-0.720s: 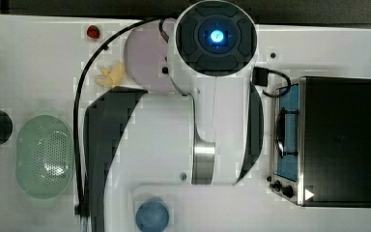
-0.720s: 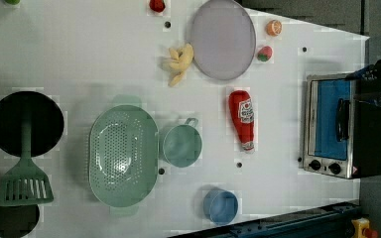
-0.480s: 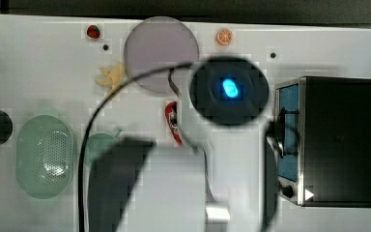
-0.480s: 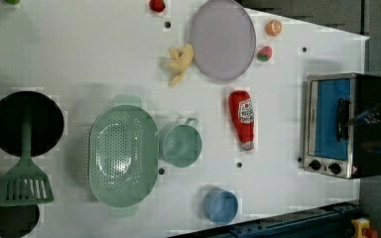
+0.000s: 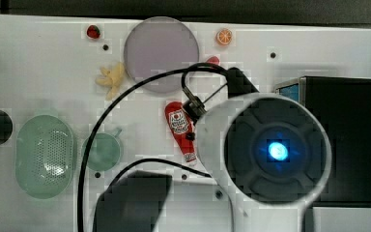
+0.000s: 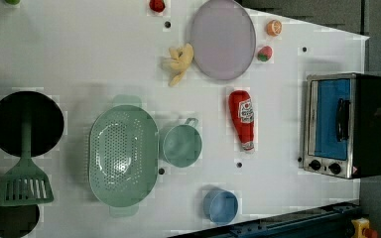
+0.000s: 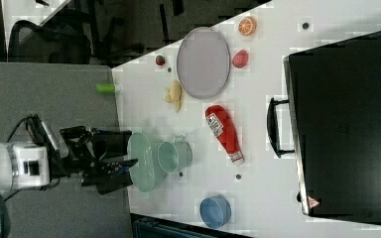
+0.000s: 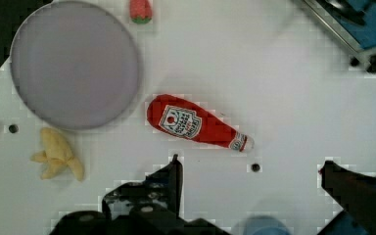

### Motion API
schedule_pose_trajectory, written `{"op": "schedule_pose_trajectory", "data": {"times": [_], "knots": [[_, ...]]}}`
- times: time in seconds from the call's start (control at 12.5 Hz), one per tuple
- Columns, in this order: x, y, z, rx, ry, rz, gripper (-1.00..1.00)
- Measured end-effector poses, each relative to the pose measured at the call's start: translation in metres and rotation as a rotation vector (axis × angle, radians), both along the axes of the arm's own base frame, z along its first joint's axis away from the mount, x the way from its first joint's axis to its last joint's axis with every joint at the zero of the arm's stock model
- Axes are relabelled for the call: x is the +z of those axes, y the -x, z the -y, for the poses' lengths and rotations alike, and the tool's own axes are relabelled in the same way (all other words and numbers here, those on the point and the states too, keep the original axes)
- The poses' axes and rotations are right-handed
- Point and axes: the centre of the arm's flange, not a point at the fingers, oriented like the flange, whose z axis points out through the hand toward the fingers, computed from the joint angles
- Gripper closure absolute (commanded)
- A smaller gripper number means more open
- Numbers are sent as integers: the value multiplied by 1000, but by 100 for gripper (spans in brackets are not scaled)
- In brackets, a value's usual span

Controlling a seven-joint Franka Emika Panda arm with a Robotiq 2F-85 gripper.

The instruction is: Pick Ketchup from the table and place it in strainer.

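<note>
We see the Ketchup (image 8: 196, 126) lying flat on the table (image 6: 79, 59) — our gripper (image 8: 249, 181) above it, fingers apart, holding nothing

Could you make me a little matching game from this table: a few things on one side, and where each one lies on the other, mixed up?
Going by the left view.

Things:
1. Ketchup
2. strainer
3. blue bowl
4. banana

Places:
A. just left of the lilac plate
B. touching the green cup on its left side
C. lying flat between the green cup and the toaster oven
D. alone near the table's bottom edge

Pairs: 1-C, 2-B, 3-D, 4-A
</note>
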Motion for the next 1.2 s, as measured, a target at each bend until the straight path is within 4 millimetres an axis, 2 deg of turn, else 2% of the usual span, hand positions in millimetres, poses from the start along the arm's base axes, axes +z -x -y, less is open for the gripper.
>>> {"op": "schedule_pose_trajectory", "data": {"times": [0.08,0.24,0.4,0.56,0.88,1.2], "knots": [[-16,-7,-8,56,-2,-11,-100],[-62,-18,-23,202,-8,-49,-100],[-113,-21,-28,361,-22,-105,-100],[-156,-23,-35,535,-31,-112,-100],[-208,-17,-38,833,-21,-64,-100],[-256,-20,-37,942,-6,-26,-100]]}}
